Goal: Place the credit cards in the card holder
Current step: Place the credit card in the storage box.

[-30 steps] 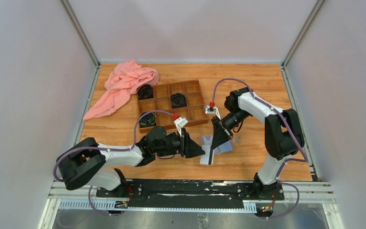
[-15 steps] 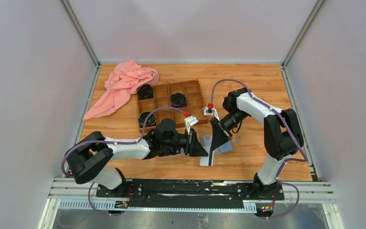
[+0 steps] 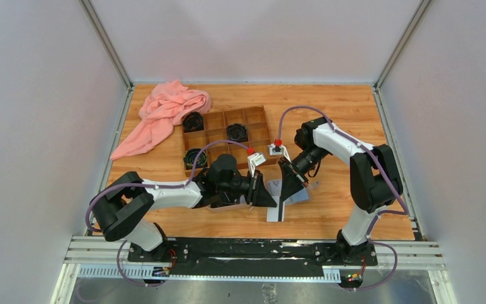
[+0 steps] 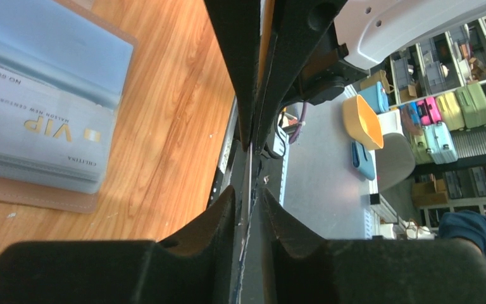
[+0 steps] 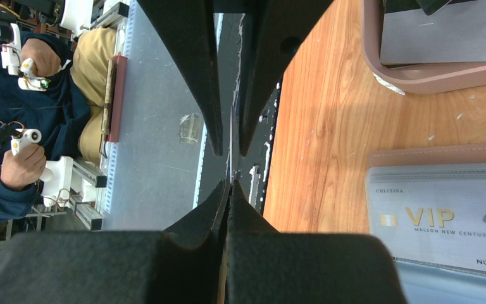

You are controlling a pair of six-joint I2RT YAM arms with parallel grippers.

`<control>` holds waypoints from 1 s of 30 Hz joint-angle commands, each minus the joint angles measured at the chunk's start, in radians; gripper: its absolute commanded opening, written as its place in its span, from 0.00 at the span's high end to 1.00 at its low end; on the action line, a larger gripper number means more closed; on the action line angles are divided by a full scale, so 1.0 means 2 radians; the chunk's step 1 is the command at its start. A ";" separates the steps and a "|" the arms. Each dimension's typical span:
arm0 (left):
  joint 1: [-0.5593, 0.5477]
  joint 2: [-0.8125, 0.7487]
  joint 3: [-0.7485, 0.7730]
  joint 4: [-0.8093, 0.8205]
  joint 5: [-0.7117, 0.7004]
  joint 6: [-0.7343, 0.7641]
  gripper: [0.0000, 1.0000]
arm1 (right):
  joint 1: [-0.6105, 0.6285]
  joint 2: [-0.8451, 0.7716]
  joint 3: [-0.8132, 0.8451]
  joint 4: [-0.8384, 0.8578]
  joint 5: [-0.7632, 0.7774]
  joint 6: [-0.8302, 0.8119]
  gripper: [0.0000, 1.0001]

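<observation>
Progress: partway. The card holder (image 4: 50,38) is lying open on the table, and a light grey VIP card (image 4: 44,136) is already sitting in its pale blue pocket. A light grey card with a black stripe (image 4: 250,168) is hanging edge-on between the arms, near the holder but not in it.

The left gripper (image 4: 248,218) is straddling that card with a narrow gap, and I cannot tell whether its pads are pressing. The right gripper (image 5: 229,209) is clenching the same card from the opposite side. This is looking like a handover, with insertion remaining.

Surface: the wood-grain tabletop (image 3: 342,114) is carrying a pink towel (image 3: 164,114), a wooden compartment box (image 3: 256,117) with black coils (image 3: 236,132), and a pink-rimmed tray (image 5: 430,73).

Room: white walls are enclosing the table. Beyond them, shelves of coloured bins (image 4: 455,57) are showing, and a person in dark blue (image 5: 12,114) is holding controllers.
</observation>
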 commanded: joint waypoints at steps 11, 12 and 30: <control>0.014 -0.001 0.045 -0.077 0.040 0.039 0.75 | 0.012 -0.001 0.004 0.003 0.016 0.001 1.00; 0.014 0.001 0.047 -0.079 0.040 0.039 0.77 | 0.012 -0.001 0.004 0.003 0.016 0.001 1.00; 0.009 -0.080 -0.002 -0.097 -0.043 0.030 1.00 | -0.034 -0.059 0.012 0.005 0.030 0.005 0.02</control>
